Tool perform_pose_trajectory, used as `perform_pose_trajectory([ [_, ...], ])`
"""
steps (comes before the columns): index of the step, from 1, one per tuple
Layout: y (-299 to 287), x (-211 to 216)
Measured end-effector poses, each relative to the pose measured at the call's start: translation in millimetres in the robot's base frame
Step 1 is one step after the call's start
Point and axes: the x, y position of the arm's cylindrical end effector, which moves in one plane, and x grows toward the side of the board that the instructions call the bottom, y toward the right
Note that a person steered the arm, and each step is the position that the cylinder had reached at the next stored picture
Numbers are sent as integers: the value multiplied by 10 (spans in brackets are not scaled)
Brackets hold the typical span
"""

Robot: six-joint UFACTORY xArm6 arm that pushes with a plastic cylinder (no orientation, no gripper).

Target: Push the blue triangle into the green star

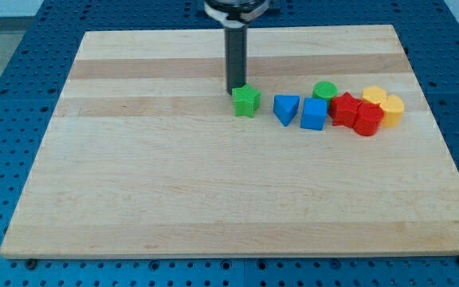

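My tip (234,90) rests just behind the green star-shaped block (246,100), no fingers fitted; recommend circling to the right of the nearby blue triangular block (287,108), then pushing it leftward.

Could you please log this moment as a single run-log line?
my tip: at green star, top-left edge | blue triangle: right of star, small gap | blue cube: beside triangle | push: not yet made

A: What carries the scene?
B: A pale wooden surface (213,199), made of lengthwise planks with visible grain, evenly lit.

A: And around it?
B: A blue perforated base (6,119) with regular rows of holes, showing on all sides.
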Motion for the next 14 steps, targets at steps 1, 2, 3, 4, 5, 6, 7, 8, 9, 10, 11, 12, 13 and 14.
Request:
perform_pose_trajectory([
  [1, -293, 194],
  [2, -510, 627],
  [3, -270, 904],
  [4, 380, 904],
  [5, 931, 844],
  [6, 1155, 619],
  [7, 1239, 323],
  [8, 1212, 168],
  [9, 1266, 295],
  [10, 1211, 363],
  [11, 1108, 363],
  [12, 1078, 565],
  [13, 1077, 825],
  [14, 1077, 755],
])
